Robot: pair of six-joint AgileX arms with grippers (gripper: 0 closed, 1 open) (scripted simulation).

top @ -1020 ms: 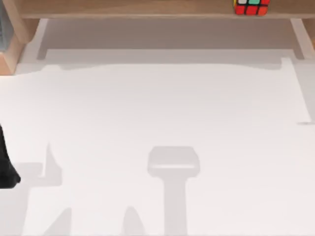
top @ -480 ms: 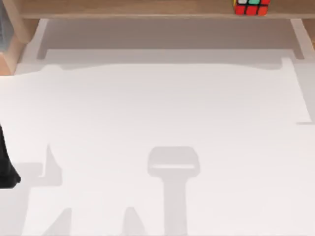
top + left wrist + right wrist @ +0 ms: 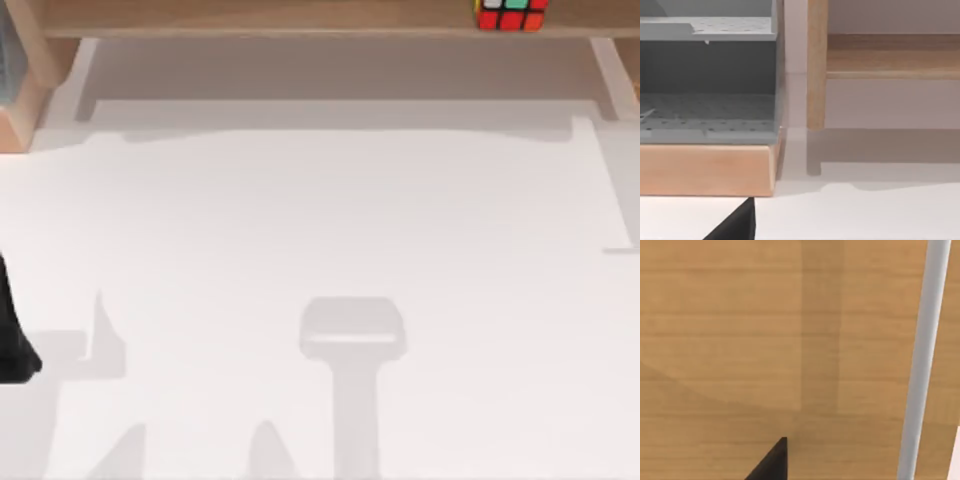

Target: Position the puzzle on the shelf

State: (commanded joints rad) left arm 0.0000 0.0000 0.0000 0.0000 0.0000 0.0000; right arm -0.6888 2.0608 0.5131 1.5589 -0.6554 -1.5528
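**The puzzle sits on the shelf**

The puzzle (image 3: pixel 511 14) rests on the shelf (image 3: pixel 300 18), along the far edge of the table (image 3: pixel 320 220). It is toward the right end of the board, close to the front edge. It shows red, green and white squares in a black frame. Nothing touches it.

The shelf is a long light-brown board. It has a wooden leg on each side. Its left leg (image 3: pixel 816 65) stands upright on the white table in the left wrist view, and the board (image 3: pixel 892 57) runs off from it. Just beside that leg sits a grey rack (image 3: pixel 707 75) on a wooden base (image 3: pixel 705 170).

The left arm (image 3: pixel 12 335) is parked at the left edge of the table, well apart from the puzzle. A dark tip of the left gripper (image 3: pixel 735 226) pokes in low in the left wrist view. I cannot tell if its jaws are wide or narrow.

The right wrist view looks at light-brown wood (image 3: pixel 740 340) with a pale grey bar (image 3: pixel 922 360) next to it. A dark tip of the right gripper (image 3: pixel 771 462) shows there too. I cannot tell how its jaws stand.
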